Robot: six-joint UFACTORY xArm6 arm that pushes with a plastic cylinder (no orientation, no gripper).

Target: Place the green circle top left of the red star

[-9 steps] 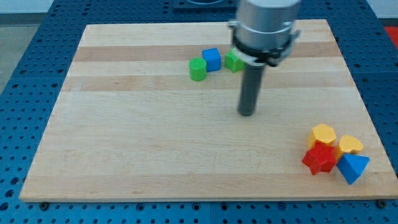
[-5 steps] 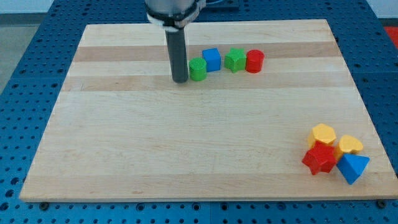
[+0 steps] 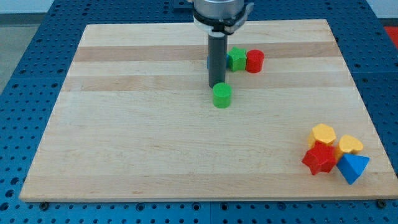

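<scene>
The green circle (image 3: 221, 96) lies on the wooden board (image 3: 155, 143) a little above the middle. My tip (image 3: 216, 85) stands just above it, at its upper left edge, touching or nearly so. The red star (image 3: 319, 158) lies at the view's lower right, far from the green circle. The rod hides most of a blue block behind it.
A green star-like block (image 3: 236, 59) and a red cylinder (image 3: 254, 61) sit near the top, right of the rod. Around the red star are a yellow hexagon (image 3: 323, 134), a yellow block (image 3: 351, 145) and a blue triangle (image 3: 353, 167).
My tip went from the right to the green circle's left, then behind it. The green circle has slid down and to the right, away from the blue block.
</scene>
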